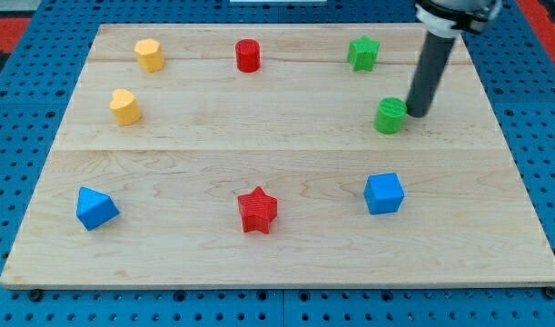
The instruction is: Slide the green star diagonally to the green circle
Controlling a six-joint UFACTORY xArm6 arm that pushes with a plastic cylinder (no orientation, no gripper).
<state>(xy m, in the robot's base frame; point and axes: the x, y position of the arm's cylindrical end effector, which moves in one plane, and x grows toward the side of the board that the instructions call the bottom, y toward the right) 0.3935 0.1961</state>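
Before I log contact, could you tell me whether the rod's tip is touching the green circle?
Cannot tell: in the camera view my tip sits right against the green circle's right edge, with no plain gap or contact visible.

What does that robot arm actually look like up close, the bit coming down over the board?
No claw at all: it ends in a plain, straight rod, dark grey to black and round in section, with a smooth matte surface. My tip is simply its blunt lower end. At the view's top the rod enters a wider black collar with a pale ring. No cables or markings show.
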